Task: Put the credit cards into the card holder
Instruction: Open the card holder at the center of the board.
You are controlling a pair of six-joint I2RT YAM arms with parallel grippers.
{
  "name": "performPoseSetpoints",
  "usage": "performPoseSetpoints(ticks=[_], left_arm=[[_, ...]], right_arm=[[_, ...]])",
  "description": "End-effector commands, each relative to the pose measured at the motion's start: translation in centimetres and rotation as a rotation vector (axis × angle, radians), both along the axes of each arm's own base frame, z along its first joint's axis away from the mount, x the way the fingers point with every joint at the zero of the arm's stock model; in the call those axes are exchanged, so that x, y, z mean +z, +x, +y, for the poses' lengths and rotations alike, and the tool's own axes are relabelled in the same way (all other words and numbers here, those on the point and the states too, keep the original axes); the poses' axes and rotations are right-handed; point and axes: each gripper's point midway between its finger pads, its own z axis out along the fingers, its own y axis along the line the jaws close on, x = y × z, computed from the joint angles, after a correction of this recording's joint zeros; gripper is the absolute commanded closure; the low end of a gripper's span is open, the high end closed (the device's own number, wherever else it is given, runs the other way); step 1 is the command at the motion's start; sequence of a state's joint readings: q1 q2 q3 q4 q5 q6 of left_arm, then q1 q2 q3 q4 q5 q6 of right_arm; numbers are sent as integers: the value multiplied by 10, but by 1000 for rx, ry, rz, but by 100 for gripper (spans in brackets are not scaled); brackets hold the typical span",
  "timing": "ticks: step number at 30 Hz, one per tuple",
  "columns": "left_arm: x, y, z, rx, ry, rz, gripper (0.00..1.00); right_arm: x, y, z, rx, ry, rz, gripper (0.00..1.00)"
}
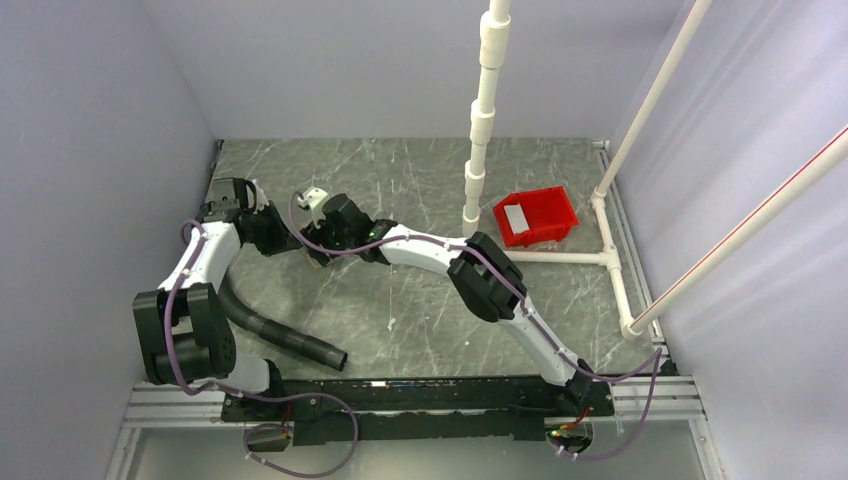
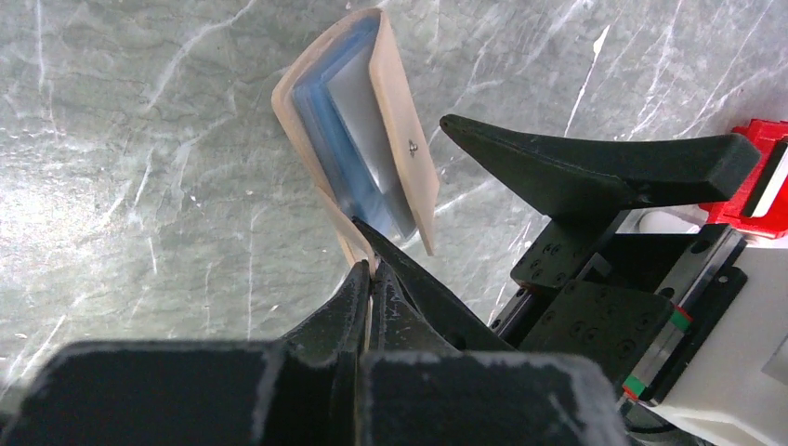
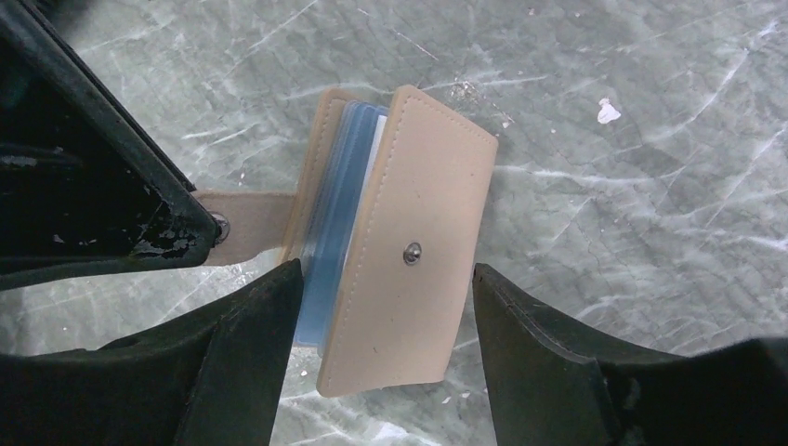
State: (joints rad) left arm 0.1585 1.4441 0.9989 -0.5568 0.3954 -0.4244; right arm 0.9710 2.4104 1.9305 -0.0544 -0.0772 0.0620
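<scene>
The tan card holder is held upright and part open, with bluish sleeves and a pale credit card inside. My left gripper is shut on its snap tab strap. My right gripper is open, with one jaw on each side of the holder and neither touching it. In the top view both grippers meet at centre left, the left gripper and the right gripper, and they hide the holder. Another white credit card lies in the red tray.
A white pipe post stands behind the right arm, with a pipe frame along the right side. A black corrugated hose lies near the left arm's base. Grey walls close in the marble table.
</scene>
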Motion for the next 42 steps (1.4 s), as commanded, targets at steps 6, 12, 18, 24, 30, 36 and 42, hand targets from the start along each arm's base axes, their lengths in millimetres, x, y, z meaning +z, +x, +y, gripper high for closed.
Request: performPoseSetpoints(ticks=[6,12,18,24,30,36,42], left_arm=[[13,5,2,-27,19,-69,100],[1,-6,20,46,108,21,100],[-12,-18,30,68,160,100,100],[-23,-25,35,59,191,149,100],[-33,-32,37,47,206,215,100],[-18,-25,42,89,221,203,55],[21,5,5,17,15,27,39]], right_arm=[[14,16,-2,-90,15,-31,48],[24,30,-15,-189,56,12,74],[23,51,-38,-294,116,119,86],[26,58,-41,-285,164,225,100],[32,44,-40,-253,181,380,100],[27,36,-54,-303,232,568,100],[12,57,-81,-446,3,354,79]])
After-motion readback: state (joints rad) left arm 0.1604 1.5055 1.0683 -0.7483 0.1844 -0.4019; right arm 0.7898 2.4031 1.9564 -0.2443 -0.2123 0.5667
